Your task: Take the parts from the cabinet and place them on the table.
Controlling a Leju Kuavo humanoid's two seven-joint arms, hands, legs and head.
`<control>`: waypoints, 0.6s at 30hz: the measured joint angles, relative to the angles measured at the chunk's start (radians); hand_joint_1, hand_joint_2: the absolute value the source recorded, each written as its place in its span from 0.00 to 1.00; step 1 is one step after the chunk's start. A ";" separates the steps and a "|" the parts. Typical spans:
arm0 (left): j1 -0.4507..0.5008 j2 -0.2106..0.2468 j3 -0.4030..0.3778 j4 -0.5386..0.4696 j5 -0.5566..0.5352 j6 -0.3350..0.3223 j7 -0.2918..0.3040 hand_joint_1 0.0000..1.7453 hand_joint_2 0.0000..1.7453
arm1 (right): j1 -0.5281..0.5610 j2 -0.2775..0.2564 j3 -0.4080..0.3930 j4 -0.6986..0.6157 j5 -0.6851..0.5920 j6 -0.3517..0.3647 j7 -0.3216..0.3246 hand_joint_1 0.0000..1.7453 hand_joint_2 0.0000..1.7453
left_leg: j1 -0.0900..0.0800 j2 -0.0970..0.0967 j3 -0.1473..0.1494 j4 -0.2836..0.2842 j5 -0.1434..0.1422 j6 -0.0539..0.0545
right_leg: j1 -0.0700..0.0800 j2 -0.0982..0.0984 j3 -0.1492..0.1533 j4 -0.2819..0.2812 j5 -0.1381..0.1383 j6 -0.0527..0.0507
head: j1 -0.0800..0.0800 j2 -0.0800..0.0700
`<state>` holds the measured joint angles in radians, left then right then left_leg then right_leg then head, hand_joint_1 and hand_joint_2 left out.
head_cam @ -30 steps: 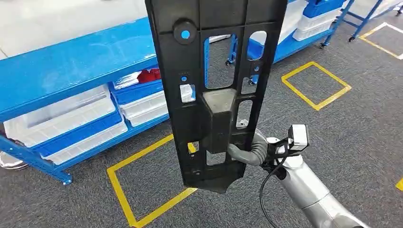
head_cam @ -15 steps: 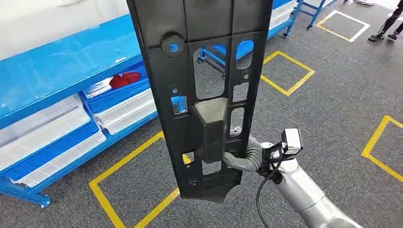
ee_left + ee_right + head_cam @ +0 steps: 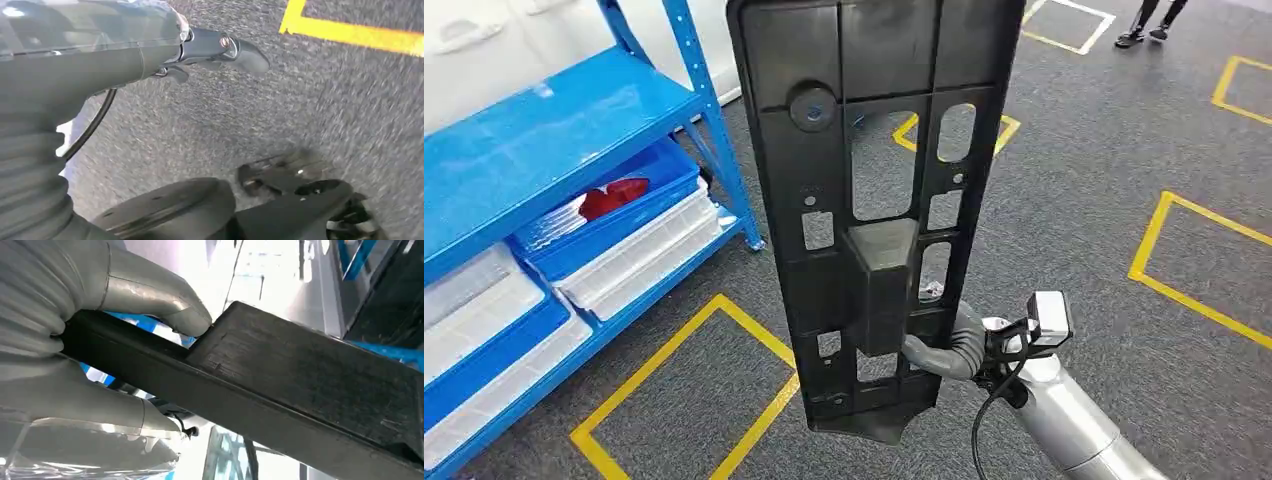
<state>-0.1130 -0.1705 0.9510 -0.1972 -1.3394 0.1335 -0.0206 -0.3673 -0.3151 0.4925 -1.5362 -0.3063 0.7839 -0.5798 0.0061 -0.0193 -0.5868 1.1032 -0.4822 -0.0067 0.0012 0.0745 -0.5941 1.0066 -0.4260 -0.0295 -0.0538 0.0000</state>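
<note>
One black panel (image 3: pixel 879 200) stands upright, long axis vertical, gripped near its lower edge by our right hand (image 3: pixel 949 345), which sits behind it. Our left hand (image 3: pixel 220 47) hangs over carpet, probably holding nothing. No table near us.

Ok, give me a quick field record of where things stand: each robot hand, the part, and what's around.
right robot hand: grips the black part near its lower end
black part: long panel with cut-outs, held upright in front of the head camera
left robot hand: holds nothing, hangs over the grey carpet
blue shelving: to the left, with white and blue bins
floor: grey carpet with yellow taped squares
table: cannot tell
</note>
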 joint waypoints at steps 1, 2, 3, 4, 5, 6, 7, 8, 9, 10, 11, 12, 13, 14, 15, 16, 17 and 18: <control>0.002 0.000 0.000 0.000 -0.001 0.000 0.002 0.00 1.00 | 0.003 0.000 -0.002 -0.004 0.000 0.000 -0.001 1.00 1.00 | -0.002 -0.055 0.029 -0.072 0.028 0.015 | -0.004 0.012 -0.001 0.000 0.000 0.001 | 0.000 0.000; 0.003 0.002 0.000 0.000 -0.002 0.000 0.002 0.00 1.00 | 0.004 -0.001 -0.002 -0.005 0.000 -0.001 -0.002 1.00 1.00 | 0.003 -0.085 0.037 -0.099 0.022 0.025 | 0.004 0.023 -0.007 0.006 0.002 0.007 | 0.000 0.000; 0.002 -0.001 -0.002 0.000 -0.003 0.000 0.002 0.00 1.00 | 0.010 -0.001 -0.002 -0.005 0.003 -0.002 -0.002 1.00 1.00 | -0.001 -0.072 0.038 -0.105 0.018 0.016 | -0.008 0.035 -0.012 0.006 0.005 0.012 | 0.000 0.000; 0.000 -0.002 -0.002 0.000 -0.003 0.000 0.003 0.00 1.00 | 0.016 -0.001 -0.005 -0.009 0.003 -0.005 -0.002 1.00 1.00 | -0.006 -0.066 0.038 -0.107 0.018 0.016 | -0.012 0.046 -0.015 0.004 0.007 0.018 | 0.000 0.000; -0.002 -0.002 -0.003 0.000 -0.004 -0.002 0.003 0.00 1.00 | 0.023 -0.001 -0.010 -0.013 0.003 -0.008 -0.002 1.00 1.00 | -0.006 -0.055 0.042 -0.109 0.020 0.019 | -0.014 0.058 -0.017 0.000 0.011 0.026 | 0.000 0.000; -0.003 -0.005 -0.004 0.000 -0.005 -0.002 0.003 0.00 1.00 | 0.027 -0.001 -0.015 -0.018 0.004 -0.012 -0.002 1.00 1.00 | 0.006 -0.041 0.051 -0.127 0.030 0.022 | -0.006 0.064 -0.017 -0.002 0.013 0.032 | 0.000 0.000; -0.003 -0.005 -0.004 0.000 -0.006 -0.002 0.006 0.00 1.00 | 0.031 -0.001 -0.021 -0.022 0.005 -0.013 -0.003 1.00 1.00 | 0.006 -0.029 0.060 -0.138 0.036 0.024 | -0.006 0.010 -0.025 0.016 0.000 0.032 | 0.000 0.000; -0.002 -0.005 -0.005 0.000 -0.009 -0.002 0.006 0.00 1.00 | 0.030 -0.001 -0.023 -0.026 0.006 -0.014 -0.004 1.00 1.00 | 0.006 -0.013 0.062 -0.141 0.036 0.028 | -0.006 -0.033 -0.053 0.073 -0.037 0.035 | 0.000 0.000; 0.000 -0.005 -0.005 0.000 -0.010 -0.002 0.006 0.00 1.00 | 0.032 0.002 -0.023 -0.030 0.006 -0.015 -0.004 1.00 1.00 | 0.005 0.001 0.063 -0.141 0.035 0.028 | -0.011 -0.052 -0.091 0.148 -0.074 0.041 | 0.000 0.000; 0.001 -0.005 -0.005 0.000 -0.011 -0.002 0.007 0.00 1.00 | 0.038 0.008 -0.024 -0.032 0.008 -0.015 -0.004 1.00 1.00 | 0.005 0.016 0.064 -0.141 0.033 0.028 | -0.016 -0.061 -0.130 0.227 -0.104 0.047 | 0.000 0.000; 0.002 -0.006 -0.005 0.000 -0.012 -0.002 0.007 0.00 1.00 | 0.045 0.012 -0.026 -0.033 0.011 -0.015 -0.003 1.00 1.00 | 0.005 0.031 0.064 -0.140 0.030 0.027 | -0.022 -0.065 -0.164 0.290 -0.120 0.053 | 0.000 0.000; 0.002 -0.006 -0.005 0.000 -0.013 -0.002 0.007 0.00 1.00 | 0.052 0.013 -0.027 -0.034 0.013 -0.015 -0.003 1.00 1.00 | 0.006 0.044 0.065 -0.139 0.028 0.025 | -0.029 -0.068 -0.175 0.305 -0.112 0.058 | 0.000 0.000; 0.002 -0.006 -0.005 0.000 -0.014 -0.002 0.007 0.00 1.00 | 0.056 0.013 -0.029 -0.035 0.015 -0.015 -0.003 1.00 1.00 | 0.008 0.057 0.067 -0.138 0.024 0.020 | -0.036 -0.072 -0.159 0.270 -0.083 0.064 | 0.000 0.000; 0.002 -0.007 -0.006 0.000 -0.016 -0.002 0.007 0.00 1.00 | 0.057 0.013 -0.031 -0.036 0.015 -0.015 -0.002 1.00 1.00 | 0.011 0.070 0.070 -0.135 0.020 0.014 | -0.042 -0.080 -0.120 0.195 -0.041 0.070 | 0.000 0.000; 0.001 -0.008 -0.006 0.000 -0.019 -0.002 0.007 0.00 1.00 | 0.057 0.013 -0.035 -0.039 0.015 -0.016 -0.002 1.00 1.00 | 0.014 0.081 0.073 -0.130 0.013 0.007 | -0.046 -0.098 -0.070 0.104 0.000 0.076 | 0.000 0.000; 0.000 -0.008 -0.008 0.000 -0.022 -0.004 0.007 0.00 1.00 | 0.058 0.013 -0.039 -0.043 0.015 -0.017 -0.002 1.00 1.00 | 0.012 0.088 0.076 -0.122 0.004 -0.003 | -0.048 -0.145 -0.030 0.026 0.014 0.082 | 0.000 0.000; -0.003 -0.006 -0.010 0.000 -0.022 -0.005 0.007 0.00 1.00 | 0.056 0.013 -0.040 -0.045 0.016 -0.018 -0.002 1.00 1.00 | 0.006 0.095 0.069 -0.115 -0.006 -0.013 | -0.034 -0.157 -0.028 0.020 0.000 0.067 | 0.000 0.000; -0.003 -0.006 -0.011 0.000 -0.023 -0.005 0.008 0.00 1.00 | 0.060 0.013 -0.042 -0.051 0.016 -0.019 -0.003 1.00 1.00 | 0.006 0.102 0.073 -0.118 -0.009 -0.019 | -0.036 -0.140 -0.030 0.024 -0.001 0.050 | 0.000 0.000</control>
<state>-0.1161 -0.1762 0.9400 -0.1972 -1.3626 0.1282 -0.0126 -0.3072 -0.3021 0.4509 -1.5877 -0.2903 0.7652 -0.5825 0.0124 0.0825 -0.5139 0.9854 -0.4914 -0.0253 -0.0351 -0.0659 -0.6245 1.0303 -0.4274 0.0210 -0.0538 0.0000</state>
